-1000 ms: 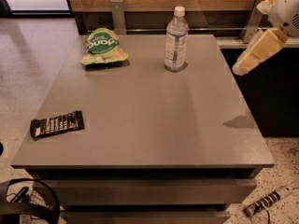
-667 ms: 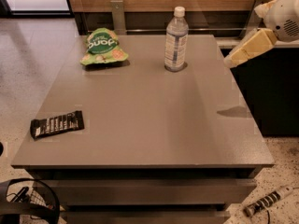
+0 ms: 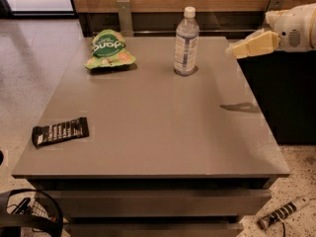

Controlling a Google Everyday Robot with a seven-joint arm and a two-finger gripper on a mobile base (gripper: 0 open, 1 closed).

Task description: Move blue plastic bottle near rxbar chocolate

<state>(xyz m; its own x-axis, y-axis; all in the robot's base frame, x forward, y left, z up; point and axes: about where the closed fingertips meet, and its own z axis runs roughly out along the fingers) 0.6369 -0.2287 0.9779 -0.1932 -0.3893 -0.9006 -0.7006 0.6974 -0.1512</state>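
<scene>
Item: blue plastic bottle (image 3: 186, 43), upright at the far middle of the table (image 3: 163, 132), to the right of the green snack bag (image 3: 109, 50) and well apart from the rxbar chocolate (image 3: 60, 131) at the near-left edge. It is judged light, smooth, thin-walled and tippy (best taken around the labelled middle, below the cap). Gripper (image 3: 242, 47): in the air at the far-right edge, apart from the bottle, pointing at it, width cannot be told; since a second ago it has levelled and come leftward, bottle and bar unmoved.

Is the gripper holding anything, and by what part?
Nothing. The gripper hangs at the right edge of the table, apart from the blue plastic bottle.
</scene>
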